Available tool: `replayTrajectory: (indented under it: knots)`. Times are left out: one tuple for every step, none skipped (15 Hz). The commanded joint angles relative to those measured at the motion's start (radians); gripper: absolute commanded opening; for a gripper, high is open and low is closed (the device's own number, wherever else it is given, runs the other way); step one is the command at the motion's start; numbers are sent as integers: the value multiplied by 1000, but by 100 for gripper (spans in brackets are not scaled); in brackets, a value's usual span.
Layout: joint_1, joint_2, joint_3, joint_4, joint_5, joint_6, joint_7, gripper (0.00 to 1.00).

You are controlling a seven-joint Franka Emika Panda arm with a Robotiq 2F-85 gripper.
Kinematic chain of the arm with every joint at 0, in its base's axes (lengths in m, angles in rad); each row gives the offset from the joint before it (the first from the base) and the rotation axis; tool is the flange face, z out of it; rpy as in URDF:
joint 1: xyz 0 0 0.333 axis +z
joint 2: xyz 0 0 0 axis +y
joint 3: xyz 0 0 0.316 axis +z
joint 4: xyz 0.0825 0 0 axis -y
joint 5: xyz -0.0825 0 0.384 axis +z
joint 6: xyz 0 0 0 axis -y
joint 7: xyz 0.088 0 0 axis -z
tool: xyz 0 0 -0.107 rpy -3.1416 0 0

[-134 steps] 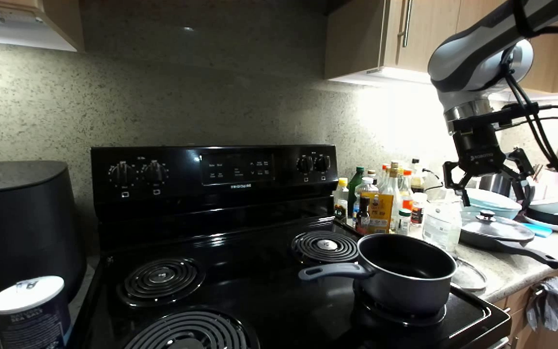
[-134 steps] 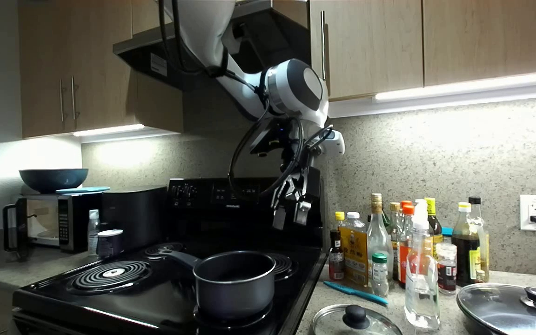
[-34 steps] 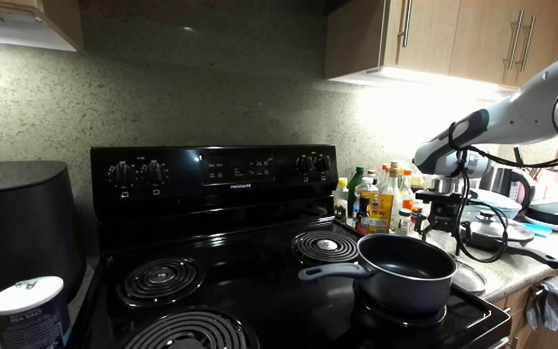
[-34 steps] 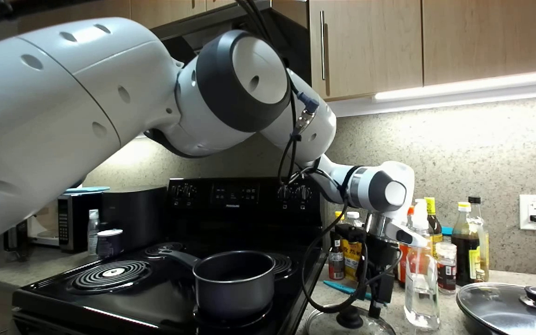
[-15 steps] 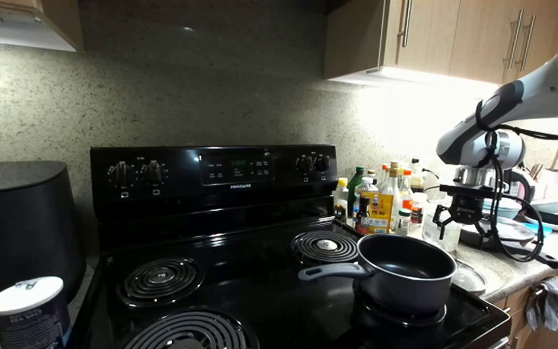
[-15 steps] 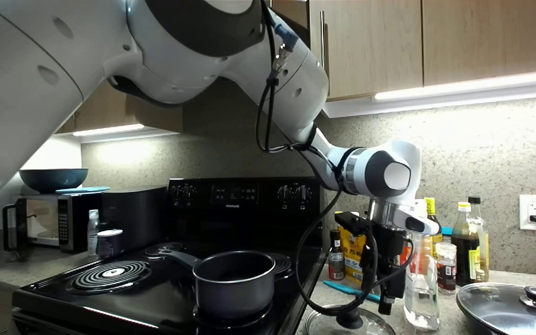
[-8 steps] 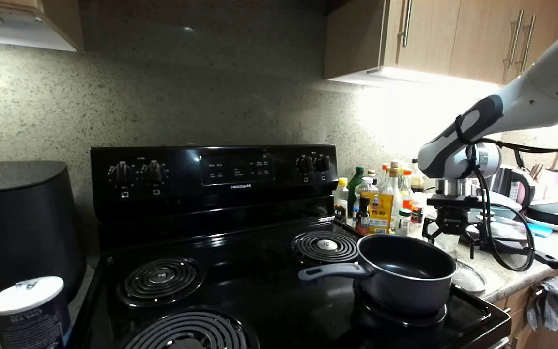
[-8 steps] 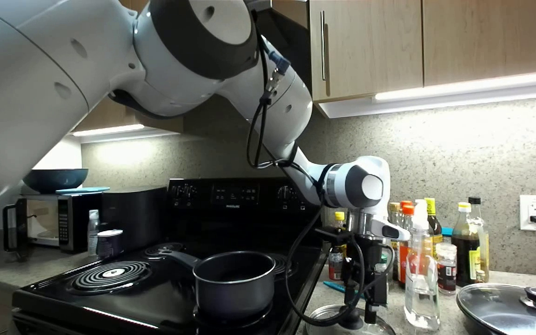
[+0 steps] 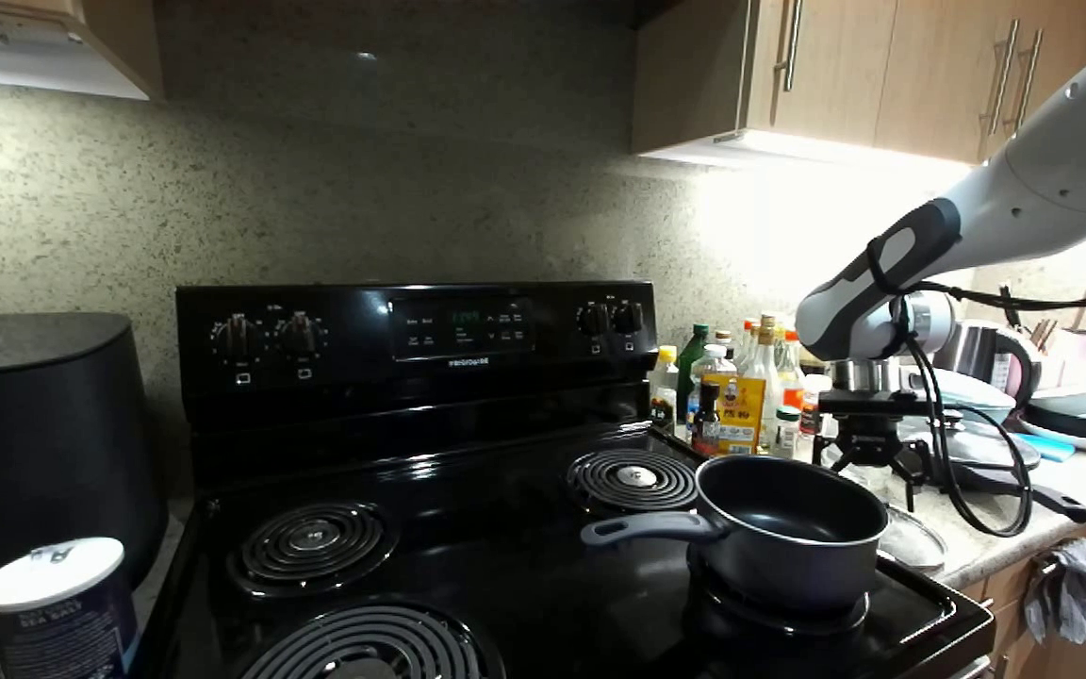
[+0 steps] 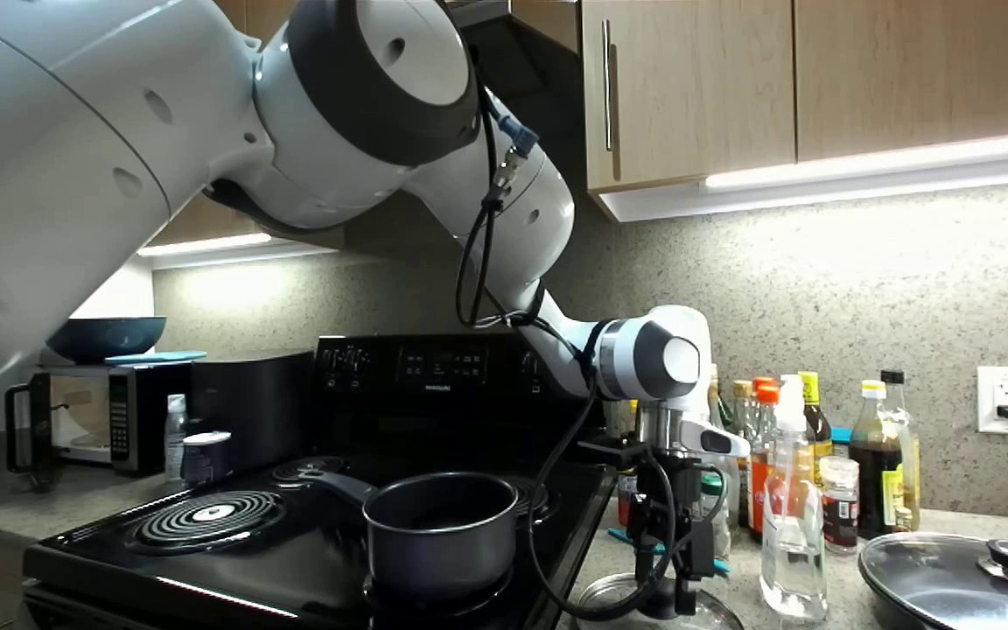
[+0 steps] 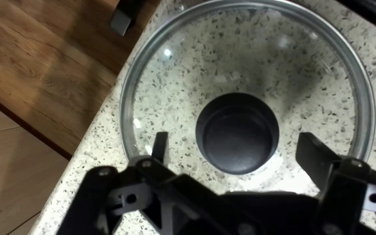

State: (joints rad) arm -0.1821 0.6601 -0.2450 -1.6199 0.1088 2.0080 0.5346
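Note:
A round glass lid (image 11: 181, 81) with a metal rim lies on the speckled counter (image 11: 93, 150) beside the stove. Its black knob (image 11: 238, 140) faces up. My gripper (image 11: 234, 143) is open and empty over the lid. One finger (image 11: 160, 145) stands to each side of the knob in the wrist view, with a gap on both sides. How high the fingertips are above the lid is hard to tell. In both exterior views the gripper (image 9: 863, 486) (image 10: 667, 588) points down at the lid (image 9: 915, 542). A grey pot (image 9: 788, 575) sits on the burner beside it.
A clear spray bottle (image 10: 791, 542) stands close to the gripper. Behind are several bottles (image 9: 741, 405) and a turquoise knife (image 10: 721, 568). A lidded pan (image 10: 950, 569) lies further along the counter. The counter's front edge runs near the lid; a towel (image 9: 1066, 585) hangs below.
The gripper was high up, then went down to the lid and rose again. Over the last second it has lowered and shifted toward the stove, over the knob. Pot and lid lie still lately.

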Motion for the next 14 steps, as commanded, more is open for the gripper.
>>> replayTrajectory:
  knots:
    - [12,2,-9,0,-19,-4,2,75]
    - [11,3,-7,1,-17,0,-1,73]
    - [10,4,-6,5,-15,-1,-2,67]
    - [8,5,-5,10,-12,-3,-5,59]
    - [7,6,-3,13,-10,-3,-6,53]
    - [5,7,-3,18,-8,-7,-8,47]
    - [4,8,-2,21,-7,-9,-9,41]
    - [1,8,-1,27,-4,-13,-11,35]
    - [-2,9,0,33,0,-16,-12,29]
    - [-3,11,1,40,3,-18,-10,72]
    - [-4,16,0,48,2,-32,-8,73]
    - [1,5,-2,36,0,-9,-1,50]
    - [1,6,-2,38,0,-11,-1,55]
    - [1,8,-3,39,0,-12,-1,63]
